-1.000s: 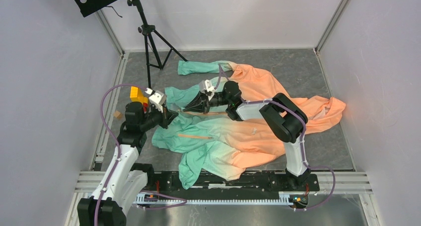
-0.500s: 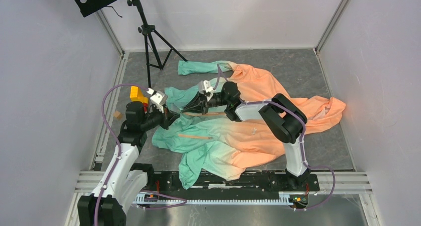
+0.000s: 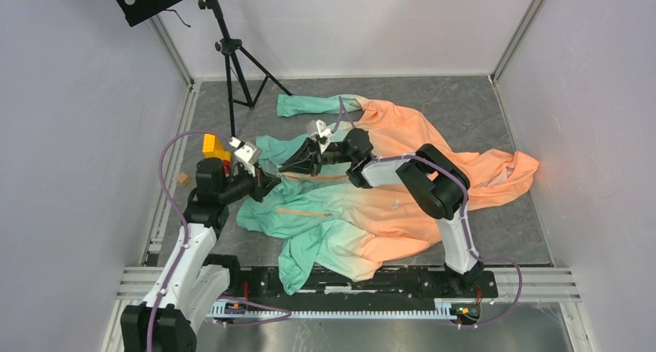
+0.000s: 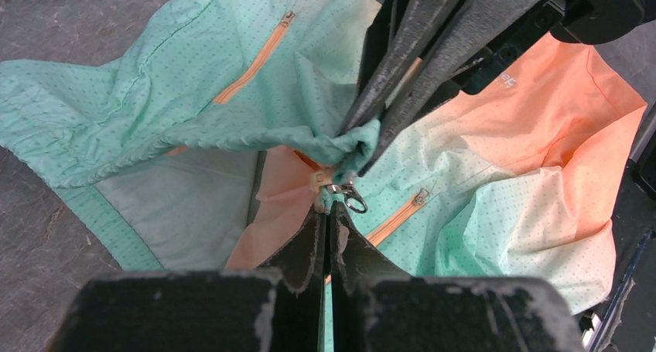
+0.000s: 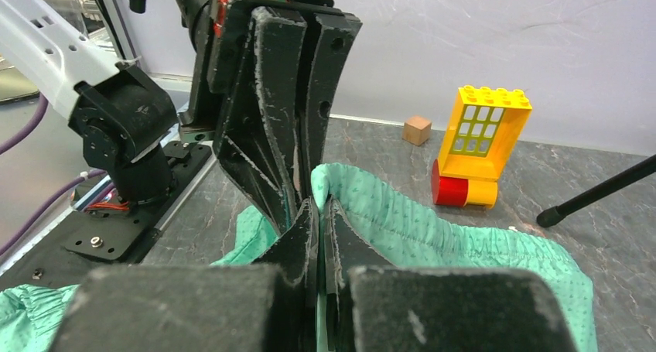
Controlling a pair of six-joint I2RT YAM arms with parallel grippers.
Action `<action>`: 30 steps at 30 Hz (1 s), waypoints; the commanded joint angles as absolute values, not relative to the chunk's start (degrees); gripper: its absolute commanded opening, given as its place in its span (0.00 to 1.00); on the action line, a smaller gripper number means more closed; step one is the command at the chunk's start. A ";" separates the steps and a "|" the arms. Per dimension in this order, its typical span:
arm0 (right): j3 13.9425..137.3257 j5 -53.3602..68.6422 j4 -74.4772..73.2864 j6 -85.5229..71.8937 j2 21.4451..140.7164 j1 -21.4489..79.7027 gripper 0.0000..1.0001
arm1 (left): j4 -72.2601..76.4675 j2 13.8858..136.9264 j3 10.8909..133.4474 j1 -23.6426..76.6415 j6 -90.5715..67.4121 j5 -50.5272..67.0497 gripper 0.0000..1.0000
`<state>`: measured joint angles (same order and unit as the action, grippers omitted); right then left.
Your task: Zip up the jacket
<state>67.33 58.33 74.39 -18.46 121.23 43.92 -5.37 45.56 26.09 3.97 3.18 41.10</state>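
The jacket lies spread on the table, mint green on the left fading to peach on the right. My left gripper is shut on its green hem right below the metal zipper slider, with the fingertips pressed together. My right gripper is shut on a bunched green fold of the hem just beyond the slider. Both grippers meet tip to tip: the right gripper's fingers come down from the top of the left wrist view. An orange pocket zip shows on each front panel.
A yellow toy block with a red base and a small wooden cube stand left of the jacket. A black tripod stand rises at the back left; one leg tip reaches toward the hem. Walls enclose the table.
My right gripper has shifted a little to the left, toward the left gripper, drawing the green hem with it. The left gripper has hardly moved. Both stay shut.
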 commanded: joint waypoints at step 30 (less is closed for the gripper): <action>71.87 56.75 81.54 -23.54 121.90 46.53 0.00 | -4.79 42.65 27.07 5.98 4.58 40.51 0.02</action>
<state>68.82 56.64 74.85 -21.06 121.78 45.06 -5.80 43.07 26.11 5.65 3.20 39.55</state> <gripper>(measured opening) 0.014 0.042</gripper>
